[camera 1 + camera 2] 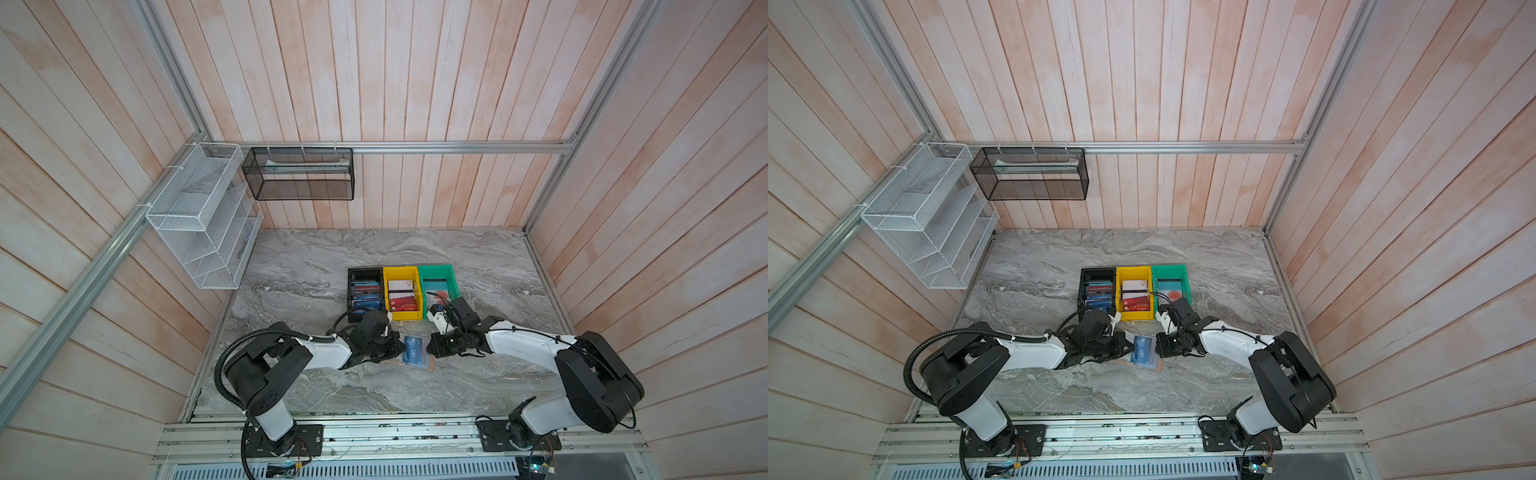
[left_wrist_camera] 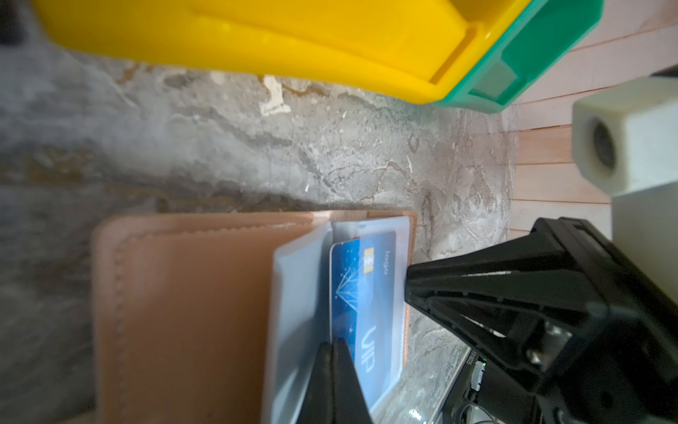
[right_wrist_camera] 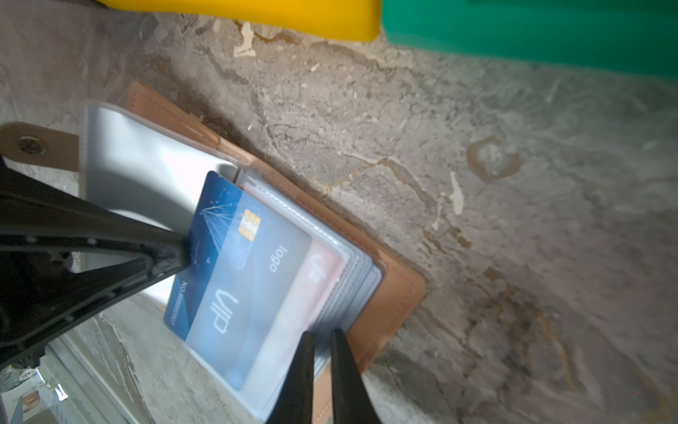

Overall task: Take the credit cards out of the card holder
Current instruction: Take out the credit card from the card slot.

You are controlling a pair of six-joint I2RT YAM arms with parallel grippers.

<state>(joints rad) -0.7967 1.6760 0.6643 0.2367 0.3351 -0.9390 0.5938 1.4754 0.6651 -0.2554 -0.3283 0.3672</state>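
The tan card holder [image 1: 394, 363] [image 2: 183, 312] [image 3: 398, 293] lies open on the marble table between both arms, its clear sleeves fanned out. A blue credit card lettered "VIP" [image 1: 415, 352] [image 1: 1143, 353] [image 2: 367, 293] [image 3: 238, 279] sticks partly out of the top sleeve. My left gripper [image 1: 401, 347] [image 2: 333, 345] is shut on that card's edge. My right gripper [image 1: 430, 353] [image 3: 323, 336] is slightly open around the edge of the sleeve stack on the side of the card holder away from the left gripper. A reddish card [image 3: 324, 266] shows faintly in the sleeve below.
Three bins stand side by side just behind the card holder: black [image 1: 365, 272], yellow [image 1: 402, 271] and green [image 1: 436, 269], each with cards inside. A white wire rack [image 1: 199, 216] and a black mesh basket [image 1: 299, 174] hang on the walls.
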